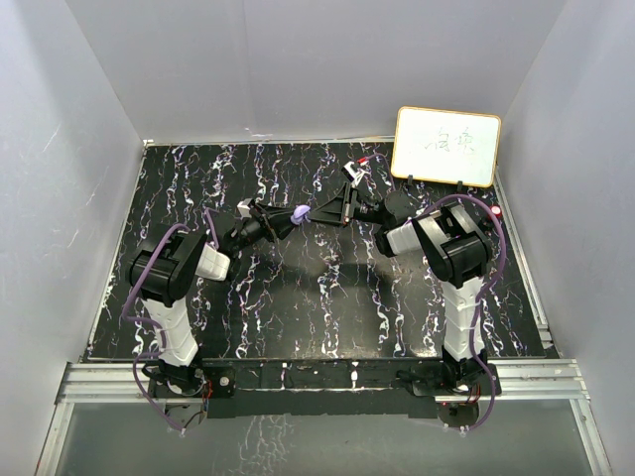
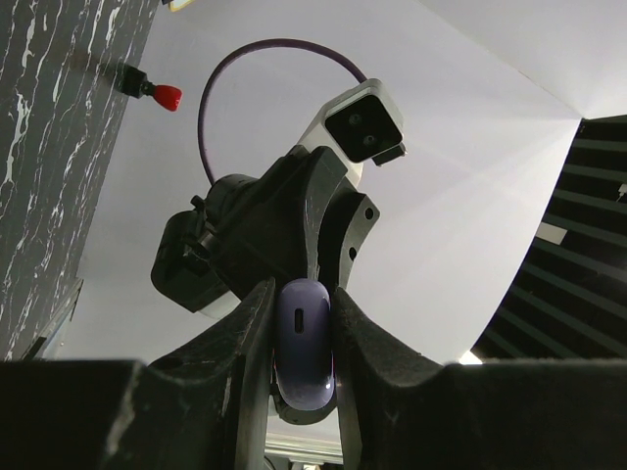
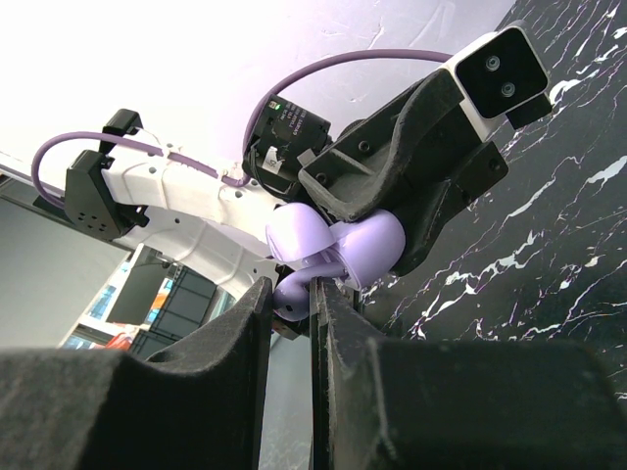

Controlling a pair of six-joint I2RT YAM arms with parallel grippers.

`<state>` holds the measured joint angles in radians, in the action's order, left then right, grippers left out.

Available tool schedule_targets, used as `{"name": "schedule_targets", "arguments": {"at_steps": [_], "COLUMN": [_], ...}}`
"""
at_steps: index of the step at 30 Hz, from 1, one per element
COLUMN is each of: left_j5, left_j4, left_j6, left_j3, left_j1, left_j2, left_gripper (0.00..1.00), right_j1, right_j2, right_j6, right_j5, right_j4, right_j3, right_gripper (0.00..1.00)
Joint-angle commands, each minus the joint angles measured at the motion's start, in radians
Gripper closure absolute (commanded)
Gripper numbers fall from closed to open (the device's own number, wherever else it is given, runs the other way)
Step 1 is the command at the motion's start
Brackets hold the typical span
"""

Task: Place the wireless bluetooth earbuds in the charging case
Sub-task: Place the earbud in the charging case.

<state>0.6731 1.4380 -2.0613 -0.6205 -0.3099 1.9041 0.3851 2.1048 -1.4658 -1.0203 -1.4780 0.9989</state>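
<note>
above mid-bench: mid-air earbud insertion.
left end effector (image 2: 304, 294) clamped on open purple charging case (image 3: 377, 245); right end effector (image 3: 291, 289) pinches what looks like the purple earbud (image 3: 284, 305) at its mouth. risk: misaligned push, earbud slips, falls to bench (image 1: 298, 317).

Left tool (image 1: 290, 216) and right tool (image 1: 322, 211) bar table's (image 1: 298, 297) middle.

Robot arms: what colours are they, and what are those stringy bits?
The left arm and right arm are black with white sections and looping purple cables. The left gripper and right gripper are black two-finger claws with white camera boxes.
</note>
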Motion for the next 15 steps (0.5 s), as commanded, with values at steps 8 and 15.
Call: {"name": "schedule_targets", "arguments": {"at_steps": [8, 15], "left_j5": [0.016, 0.014], "left_j4": [0.247, 0.248], "left_j6": [-0.041, -0.046], "left_j3": [-0.033, -0.044], "left_j1": [-0.008, -0.011], "left_j2": [-0.008, -0.003], "left_gripper": [1.0, 1.0], "right_j1": [-0.002, 0.0], "right_j2": [0.013, 0.017], "right_j6": [0.013, 0.013], "right_j5": [0.0, -0.002], "right_j4": [-0.34, -0.338], "right_j3": [0.017, 0.017], "right_gripper": [0.98, 0.98]}}
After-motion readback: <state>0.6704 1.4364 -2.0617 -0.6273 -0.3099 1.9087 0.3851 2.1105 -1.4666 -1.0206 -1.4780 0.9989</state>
